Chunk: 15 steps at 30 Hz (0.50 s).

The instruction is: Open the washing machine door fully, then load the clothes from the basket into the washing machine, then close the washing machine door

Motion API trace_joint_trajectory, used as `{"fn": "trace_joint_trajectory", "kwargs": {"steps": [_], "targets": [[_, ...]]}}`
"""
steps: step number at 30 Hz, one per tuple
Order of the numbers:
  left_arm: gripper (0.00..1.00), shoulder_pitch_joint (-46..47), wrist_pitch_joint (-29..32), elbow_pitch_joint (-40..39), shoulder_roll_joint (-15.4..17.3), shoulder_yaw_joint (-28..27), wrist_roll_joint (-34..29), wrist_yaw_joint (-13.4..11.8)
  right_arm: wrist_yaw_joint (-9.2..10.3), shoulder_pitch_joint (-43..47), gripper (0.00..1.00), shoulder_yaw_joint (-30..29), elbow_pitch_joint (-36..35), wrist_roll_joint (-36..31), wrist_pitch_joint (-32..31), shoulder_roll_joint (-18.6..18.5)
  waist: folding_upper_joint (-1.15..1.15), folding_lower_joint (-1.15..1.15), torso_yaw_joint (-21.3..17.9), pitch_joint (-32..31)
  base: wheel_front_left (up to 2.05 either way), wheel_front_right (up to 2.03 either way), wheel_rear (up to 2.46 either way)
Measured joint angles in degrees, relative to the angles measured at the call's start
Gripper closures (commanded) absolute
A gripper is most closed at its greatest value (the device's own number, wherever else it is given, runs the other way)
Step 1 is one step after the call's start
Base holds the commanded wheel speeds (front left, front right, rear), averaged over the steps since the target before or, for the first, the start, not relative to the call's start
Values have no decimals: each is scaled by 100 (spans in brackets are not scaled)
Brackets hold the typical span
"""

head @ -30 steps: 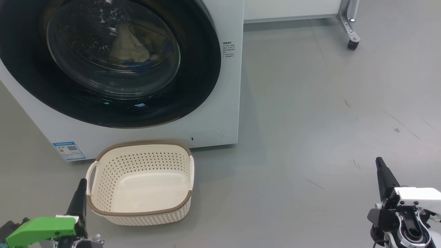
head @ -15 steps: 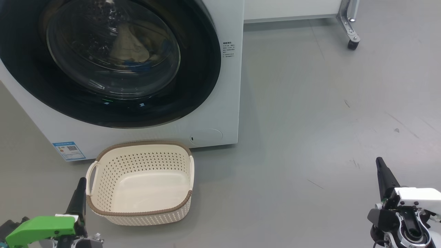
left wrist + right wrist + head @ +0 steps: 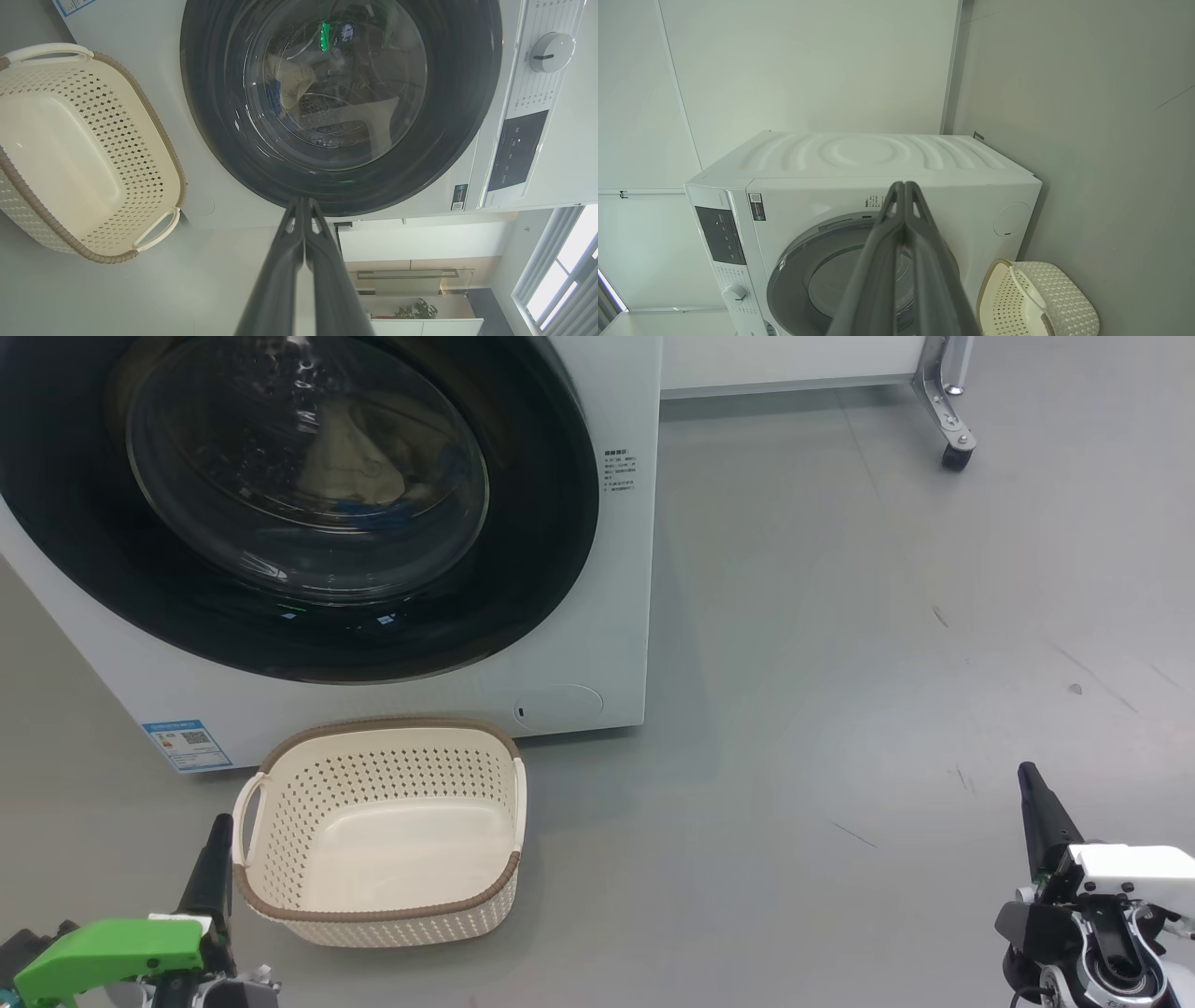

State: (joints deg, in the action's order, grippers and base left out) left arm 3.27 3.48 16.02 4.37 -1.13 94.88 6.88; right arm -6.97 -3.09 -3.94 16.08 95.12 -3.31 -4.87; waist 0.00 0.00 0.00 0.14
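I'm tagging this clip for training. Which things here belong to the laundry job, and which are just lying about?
Job:
washing machine
washing machine door, shut
clothes, inside, seen through the door
basket, empty

Lying about:
metal leg on a caster
potted plant

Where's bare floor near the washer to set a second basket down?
Widest bare floor lies right of the washing machine, bounded by the caster leg and right gripper. Crowded: the basket sits close before the machine, left gripper beside it.

The washing machine door (image 3: pixel 546 523) is cropped above.
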Motion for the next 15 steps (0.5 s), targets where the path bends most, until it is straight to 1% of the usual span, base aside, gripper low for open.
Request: {"fn": "trace_joint_trajectory", "kwargs": {"steps": [15], "targets": [[100,1,0,0,0,-10,0,0,0,-1,100,-9,0,0,0,10,0,0,0,0,0,0,0]]}}
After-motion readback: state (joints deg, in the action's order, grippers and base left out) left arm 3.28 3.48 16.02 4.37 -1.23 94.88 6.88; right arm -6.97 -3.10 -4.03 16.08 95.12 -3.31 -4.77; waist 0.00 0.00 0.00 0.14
